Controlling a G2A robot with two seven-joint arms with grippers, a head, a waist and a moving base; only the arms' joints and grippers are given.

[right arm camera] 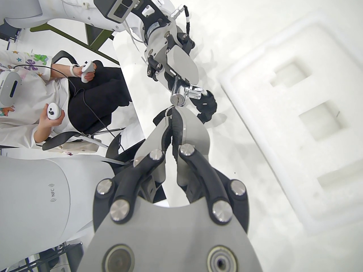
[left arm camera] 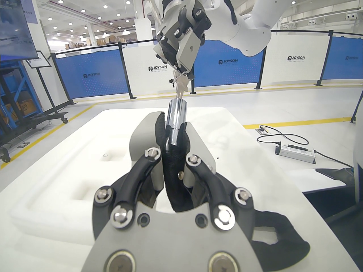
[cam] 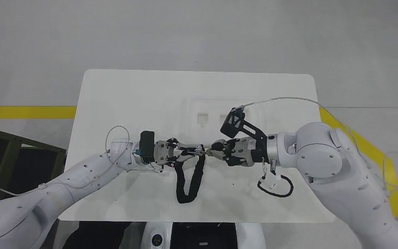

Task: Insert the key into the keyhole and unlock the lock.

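Lock (left arm camera: 176, 114): chrome cylinder with black cable loop (cam: 189, 180), pinched in left tool (left arm camera: 173, 133), held above worktop (cam: 124, 99).
Key (left arm camera: 181, 87): pinched in right tool (right arm camera: 173, 120), blade tip at keyhole (right arm camera: 177, 99).
Handling: keep blade in line with cylinder, press straight, then turn.
Worktop: white, bearing a foam tray (cam: 208, 115) with recesses.
Room: open hall with blue barriers (left arm camera: 93, 73).

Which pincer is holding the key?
The right pincer, shut on the key, whose blade meets the end of the chrome lock. The left pincer is instead shut on that lock's cylinder, which carries a black cable loop.
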